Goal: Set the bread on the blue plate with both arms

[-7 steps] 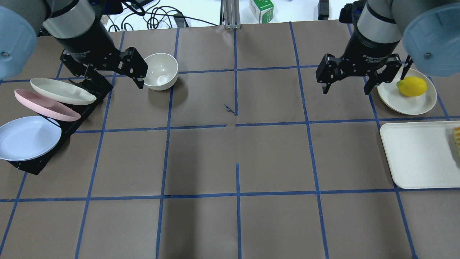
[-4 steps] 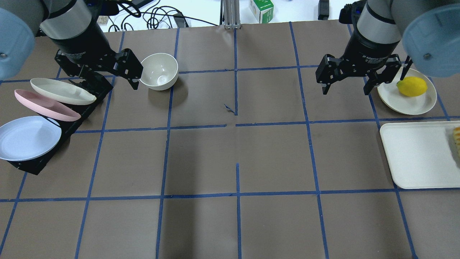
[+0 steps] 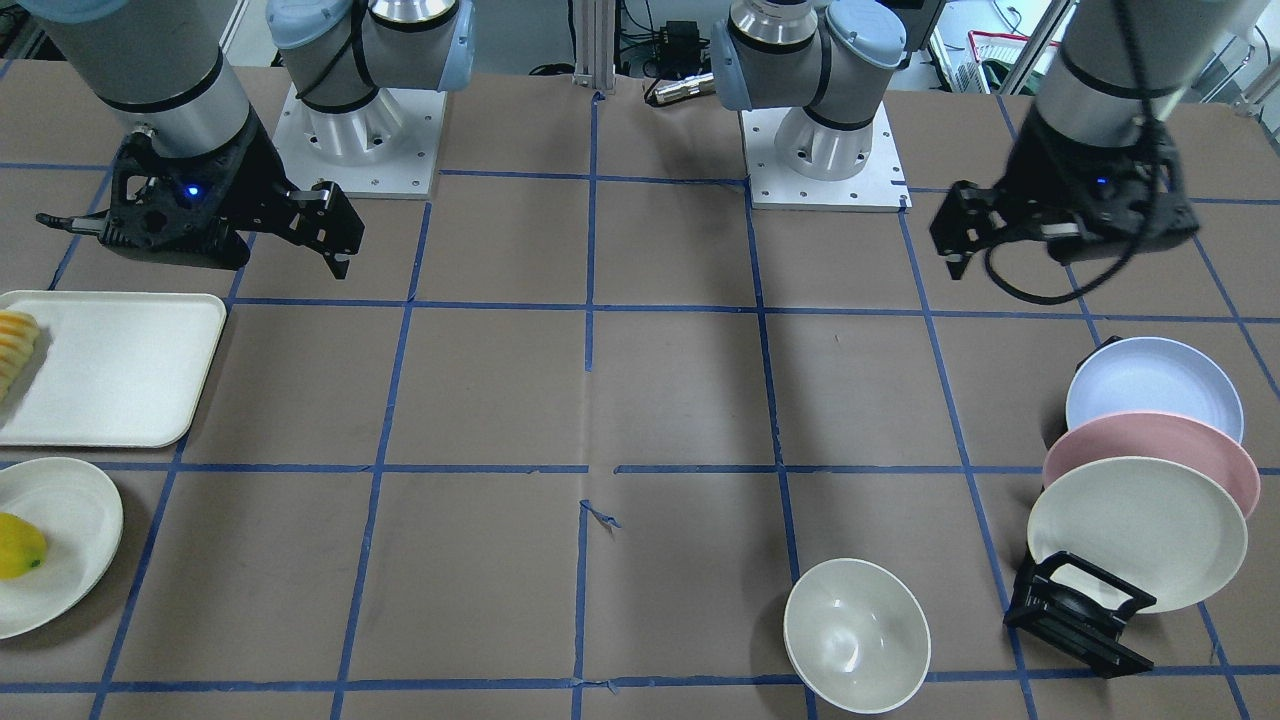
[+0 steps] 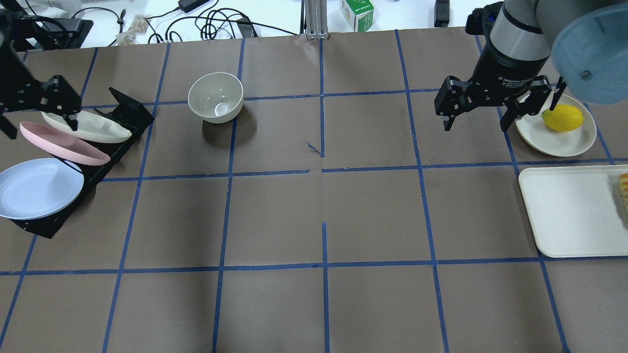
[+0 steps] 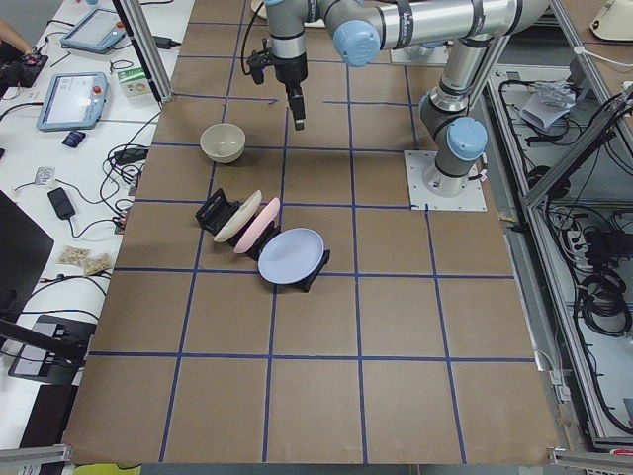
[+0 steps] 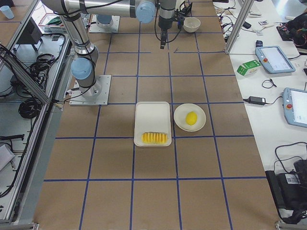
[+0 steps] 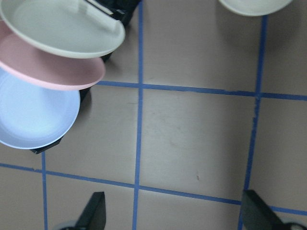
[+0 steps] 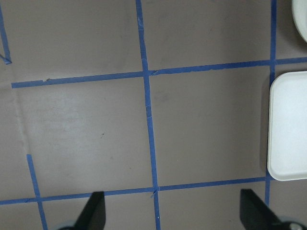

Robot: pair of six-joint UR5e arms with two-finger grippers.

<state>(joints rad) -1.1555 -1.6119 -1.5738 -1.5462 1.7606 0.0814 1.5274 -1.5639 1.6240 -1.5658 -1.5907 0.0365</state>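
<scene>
The bread [image 4: 624, 189] is a ridged yellow-orange loaf lying at the outer edge of a white tray [image 4: 569, 211]. It also shows in the front view [image 3: 15, 350] and in the right side view [image 6: 155, 138]. The blue plate [image 4: 37, 189] leans in a black rack [image 4: 122, 115], the nearest of three plates to the robot; it shows too in the front view [image 3: 1150, 385] and the left wrist view [image 7: 33, 115]. My left gripper [image 4: 39, 125] is open and empty, high over the rack's far end. My right gripper [image 4: 476, 122] is open and empty above the table, left of the fruit plate.
A pink plate [image 4: 64, 143] and a cream plate [image 4: 86, 125] lean in the same rack. A white bowl [image 4: 216, 97] stands right of the rack. A smooth yellow fruit [image 4: 562, 117] lies on a cream plate [image 4: 554, 139] beyond the tray.
My left gripper has swung left, from beside the white bowl to over the plate rack at the view's edge. The right gripper has hardly moved. Both stay open.
</scene>
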